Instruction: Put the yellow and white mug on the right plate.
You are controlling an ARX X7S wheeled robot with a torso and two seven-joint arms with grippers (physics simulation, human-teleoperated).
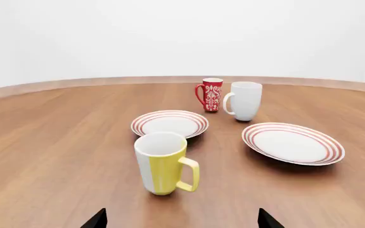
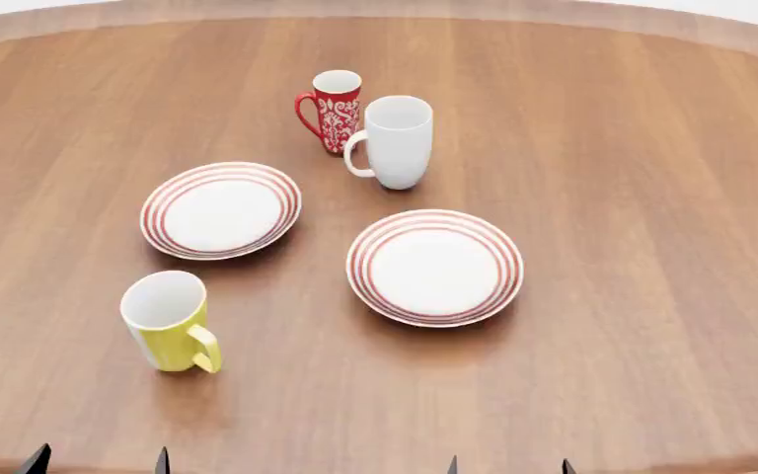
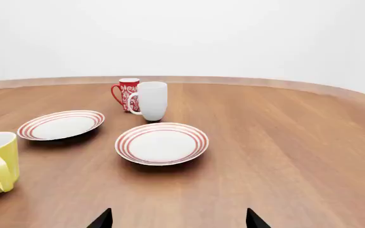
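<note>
Short yellow-and-white ceramic mug [image 1: 165, 163] standing upright just ahead of left gripper [image 1: 181, 219], jaws spread, holding nothing. Right gripper [image 3: 177, 218] also spread, facing round red-ringed white plate [image 3: 161, 143] ahead.

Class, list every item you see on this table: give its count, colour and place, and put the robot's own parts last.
Yellow mug: one, yellow outside, white inside; near left of the table, upright, handle toward the robot.
Right plate: one, white with red rings; centre, empty.
Left plate: one, white with red rings; left of centre, empty.
White mug: one, plain white; behind the right plate.
Red mug: one, red with white pattern; just behind the white mug.
Table: one, brown wood.
Left claw: dark tips, bottom edge, open.
Right claw: dark tips, bottom edge, open.
</note>
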